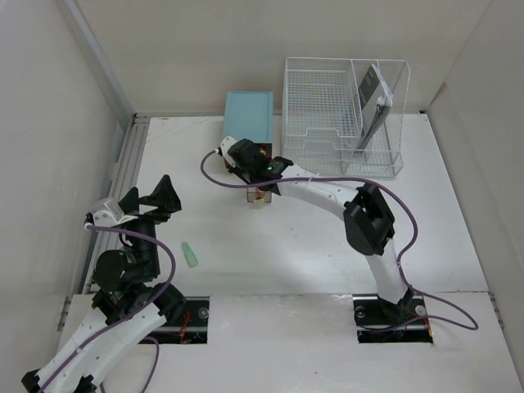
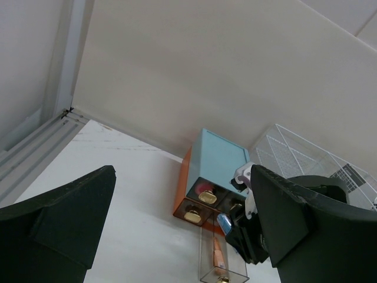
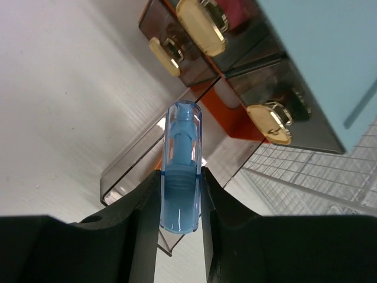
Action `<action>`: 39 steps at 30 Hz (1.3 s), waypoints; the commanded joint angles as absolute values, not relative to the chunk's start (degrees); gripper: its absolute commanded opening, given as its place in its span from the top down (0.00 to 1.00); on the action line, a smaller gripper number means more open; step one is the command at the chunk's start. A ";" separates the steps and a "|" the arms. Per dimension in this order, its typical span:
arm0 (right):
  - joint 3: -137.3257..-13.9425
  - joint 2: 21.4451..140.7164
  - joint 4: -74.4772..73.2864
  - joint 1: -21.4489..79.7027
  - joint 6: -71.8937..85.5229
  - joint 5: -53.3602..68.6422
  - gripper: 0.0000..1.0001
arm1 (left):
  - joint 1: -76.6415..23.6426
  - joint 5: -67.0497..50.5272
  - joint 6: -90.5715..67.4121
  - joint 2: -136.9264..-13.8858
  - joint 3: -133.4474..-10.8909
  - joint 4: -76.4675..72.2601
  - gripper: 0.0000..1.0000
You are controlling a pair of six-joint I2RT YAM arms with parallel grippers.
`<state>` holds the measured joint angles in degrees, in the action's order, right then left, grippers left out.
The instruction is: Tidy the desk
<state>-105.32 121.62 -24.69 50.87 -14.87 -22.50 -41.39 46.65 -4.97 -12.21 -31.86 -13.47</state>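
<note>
near the worktop's (image 1: 311, 246) far edge, right jaws clench a blue tube (image 3: 181, 171) over the open drawer (image 3: 126, 170), where a skewed release could drop it outside; left jaws released.

The large, flat, matte-white rectangular tabletop (image 1: 278, 254) lay level, filling the middle of the overhead view. Silver metal rails (image 1: 123, 188) ran along its left edge, and a few faint dark marks showed near its far left corner.
</note>
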 commanded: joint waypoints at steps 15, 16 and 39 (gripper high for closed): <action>-106.97 121.65 -25.41 48.25 -14.06 -16.96 0.39 | -41.31 45.97 -4.39 -13.62 -33.22 -15.47 0.02; -106.96 120.68 -24.88 48.25 -14.06 -16.96 0.39 | -41.31 45.97 -4.39 -13.62 -33.22 -15.47 0.02; -109.77 125.94 -25.92 66.44 -2.90 10.03 0.45 | -41.31 41.75 -2.72 -9.93 -31.46 -17.75 0.06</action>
